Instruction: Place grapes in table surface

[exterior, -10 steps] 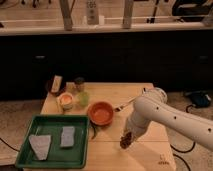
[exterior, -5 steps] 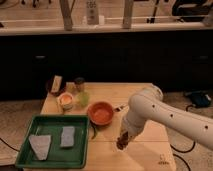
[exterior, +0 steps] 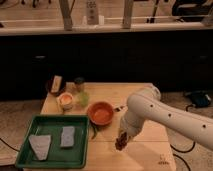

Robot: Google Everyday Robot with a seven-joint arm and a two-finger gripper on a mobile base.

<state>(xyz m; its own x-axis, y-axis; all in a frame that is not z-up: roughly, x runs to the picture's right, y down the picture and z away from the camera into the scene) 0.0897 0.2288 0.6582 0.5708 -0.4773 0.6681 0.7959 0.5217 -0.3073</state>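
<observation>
Green tray (exterior: pixel 55 150) sits on the left with the orange bowl (exterior: pixel 101 113) next to it. Just right of the bowl, the gripper (exterior: pixel 121 140) hangs low over the desk (exterior: pixel 146 154), jaws closed around the grapes (exterior: pixel 120 146). Bare wood lies underneath, so the smart play is a straight, gentle descent until the bunch touches, then open wide, clear of the bowl.

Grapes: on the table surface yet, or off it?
Cannot tell. The grapes hang at the gripper, low over the table surface, right of the green tray; contact is not visible.
</observation>
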